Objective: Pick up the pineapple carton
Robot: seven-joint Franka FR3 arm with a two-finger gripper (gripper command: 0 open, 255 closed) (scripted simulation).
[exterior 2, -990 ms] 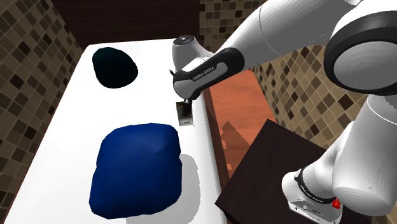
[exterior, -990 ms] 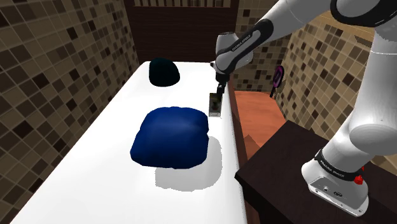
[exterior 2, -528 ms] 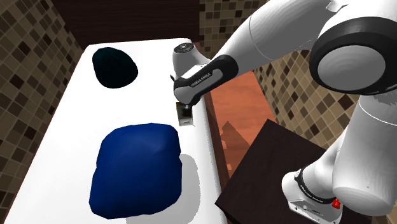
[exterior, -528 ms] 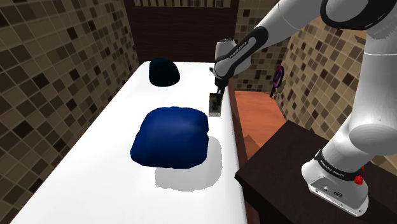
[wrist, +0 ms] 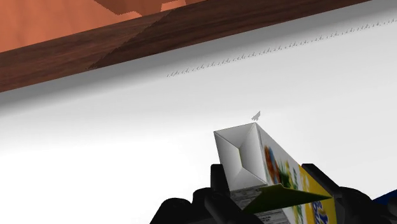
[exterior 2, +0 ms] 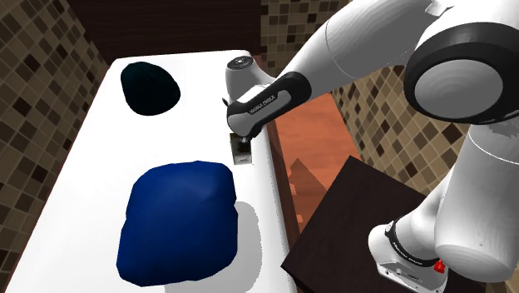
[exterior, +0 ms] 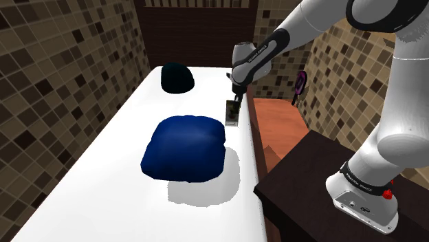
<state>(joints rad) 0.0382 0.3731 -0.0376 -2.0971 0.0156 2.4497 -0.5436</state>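
Pineapple carton (wrist: 254,159), grasped by end effector (wrist: 280,191).
Carton clamped between both fingers, at the white surface's (exterior: 103,172) edge near the wooden ledge (wrist: 95,51).

White worktop (exterior: 103,172) between mosaic-tiled walls. A dark blue rounded lump (exterior: 184,147) lies at mid-worktop; a black domed object (exterior: 177,78) sits near the far edge. The white arm reaches from the dark stand (exterior: 309,179); its tool (exterior: 236,98) meets the top of a small upright carton (exterior: 232,113), which is close to the long edge nearest the stand, just beside the lump.
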